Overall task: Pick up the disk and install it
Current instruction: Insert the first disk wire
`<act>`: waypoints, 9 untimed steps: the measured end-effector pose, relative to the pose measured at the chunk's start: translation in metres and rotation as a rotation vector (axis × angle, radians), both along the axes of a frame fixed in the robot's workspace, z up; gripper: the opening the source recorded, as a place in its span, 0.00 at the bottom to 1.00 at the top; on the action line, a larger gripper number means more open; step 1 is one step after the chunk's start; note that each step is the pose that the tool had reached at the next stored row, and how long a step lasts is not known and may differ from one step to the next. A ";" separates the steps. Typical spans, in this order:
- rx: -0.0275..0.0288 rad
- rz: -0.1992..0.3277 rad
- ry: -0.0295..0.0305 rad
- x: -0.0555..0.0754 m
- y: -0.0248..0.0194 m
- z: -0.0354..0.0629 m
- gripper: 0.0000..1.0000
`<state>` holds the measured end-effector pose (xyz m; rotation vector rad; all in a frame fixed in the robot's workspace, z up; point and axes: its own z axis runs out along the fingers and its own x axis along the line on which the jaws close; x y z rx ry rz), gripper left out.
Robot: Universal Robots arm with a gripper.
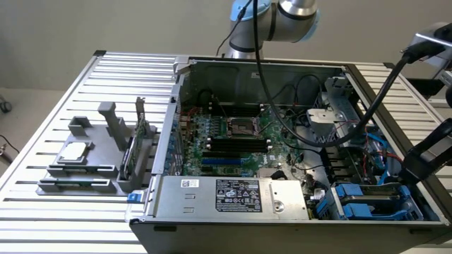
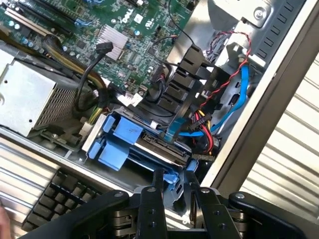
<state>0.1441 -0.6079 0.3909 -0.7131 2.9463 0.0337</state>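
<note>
Hovers just above the near blue end of the disk [image 2: 154, 145] with the hand [image 2: 174, 178] part open, the disk lying flat in the case's corner bay [image 2: 113, 155], long axis running from the fingertips [image 2: 158, 183] toward the power supply [image 2: 25, 97].

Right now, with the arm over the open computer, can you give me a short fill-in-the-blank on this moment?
1. The disk sits inside the open computer case, framed in ___ plastic.
2. On the table, the grey holder stands to the exterior view's ___ of the case.
3. The gripper is nearest to the ___.
Missing words: blue; left; disk.
</note>
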 end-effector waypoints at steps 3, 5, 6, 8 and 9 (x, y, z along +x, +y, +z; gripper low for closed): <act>0.0000 -0.055 0.0000 0.000 0.0000 -0.0004 0.31; -0.0001 -0.092 0.0001 0.000 0.0000 -0.0007 0.31; -0.0001 -0.110 0.0001 0.000 0.0000 -0.0009 0.31; 0.0000 -0.146 0.0001 0.000 0.0000 -0.0014 0.31; -0.0001 -0.164 0.0000 0.000 0.0000 -0.0017 0.31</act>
